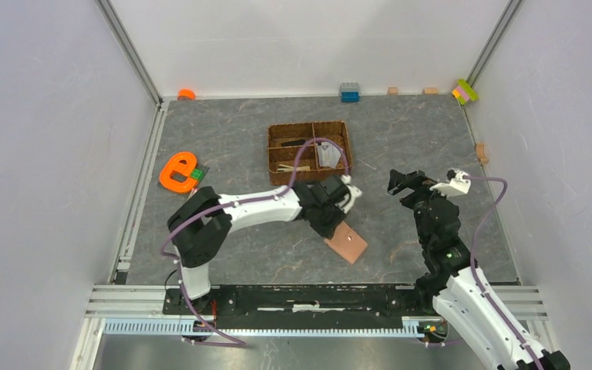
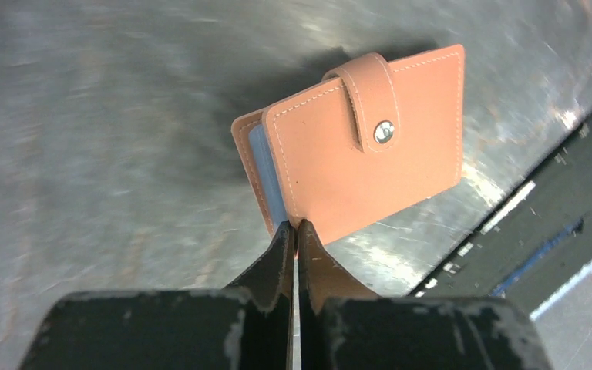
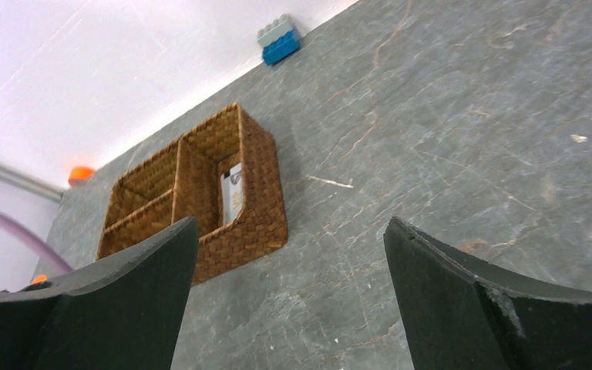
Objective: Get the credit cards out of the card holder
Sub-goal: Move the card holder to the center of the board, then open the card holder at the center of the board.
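Observation:
The card holder (image 2: pixel 370 154), a salmon-pink wallet with its snap tab fastened, sits just in front of the left wrist camera. In the top view the card holder (image 1: pixel 348 243) is low over the table's centre. My left gripper (image 2: pixel 297 228) is shut on the near corner of its front cover, and in the top view this gripper (image 1: pixel 330 223) is at the wallet's upper-left edge. The blue-grey edge of one of the credit cards (image 2: pixel 264 179) shows between the covers; any others are hidden inside. My right gripper (image 3: pixel 289 223) hangs open and empty, and the top view shows it (image 1: pixel 402 185) to the right of the wallet.
A brown woven divided basket (image 1: pixel 277 146) with small items stands behind the wallet, also in the right wrist view (image 3: pixel 262 223). An orange tape-dispenser-like object (image 1: pixel 177 171) lies at left. Small blocks (image 1: pixel 349 92) line the back wall. The arms' base rail (image 1: pixel 316 297) runs along the near edge.

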You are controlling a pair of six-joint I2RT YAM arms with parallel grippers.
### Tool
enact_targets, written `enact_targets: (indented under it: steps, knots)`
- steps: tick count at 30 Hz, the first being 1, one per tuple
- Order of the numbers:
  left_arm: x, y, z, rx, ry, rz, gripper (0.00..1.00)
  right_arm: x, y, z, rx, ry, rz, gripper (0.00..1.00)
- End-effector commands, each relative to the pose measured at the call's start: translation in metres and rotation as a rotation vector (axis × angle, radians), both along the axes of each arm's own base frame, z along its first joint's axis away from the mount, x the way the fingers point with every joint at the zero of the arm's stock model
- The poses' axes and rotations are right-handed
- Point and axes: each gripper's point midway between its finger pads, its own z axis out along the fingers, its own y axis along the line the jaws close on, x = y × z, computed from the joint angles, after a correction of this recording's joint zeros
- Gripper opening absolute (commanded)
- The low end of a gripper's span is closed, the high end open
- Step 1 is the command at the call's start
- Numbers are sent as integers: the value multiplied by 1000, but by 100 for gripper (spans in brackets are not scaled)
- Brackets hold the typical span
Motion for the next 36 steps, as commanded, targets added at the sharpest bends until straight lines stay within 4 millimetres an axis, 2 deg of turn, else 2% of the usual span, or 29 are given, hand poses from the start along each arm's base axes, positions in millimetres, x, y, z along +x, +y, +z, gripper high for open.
enact_targets:
  steps: [1, 4, 8, 9, 14, 19, 25, 32, 36]
  knots:
    - [57, 19, 27, -112, -64, 262, 2, 6, 28, 7, -24, -44, 153, 94]
    - [76, 42, 24, -87, -88, 379, 2, 7, 53, 8, -57, -65, 297, 94]
    - [88, 57, 19, -59, -105, 452, 2, 5, 102, 3, -131, -51, 591, 90]
    - [92, 61, 18, -44, -120, 470, 2, 5, 114, -3, -137, -17, 660, 88]
    - [102, 72, 17, 0, -171, 520, 2, 6, 148, -26, -142, 89, 835, 81]
    - [101, 67, 19, -40, -171, 502, 2, 12, 160, -50, -205, 159, 841, 81]
    - [96, 61, 16, -44, -133, 475, 2, 27, 155, -76, -302, 251, 768, 80]
    - [95, 60, 12, -32, -121, 473, 2, 45, 146, -104, -365, 390, 696, 50]
    - [95, 60, 13, -35, -119, 471, 2, 49, 149, -120, -387, 451, 701, 39]
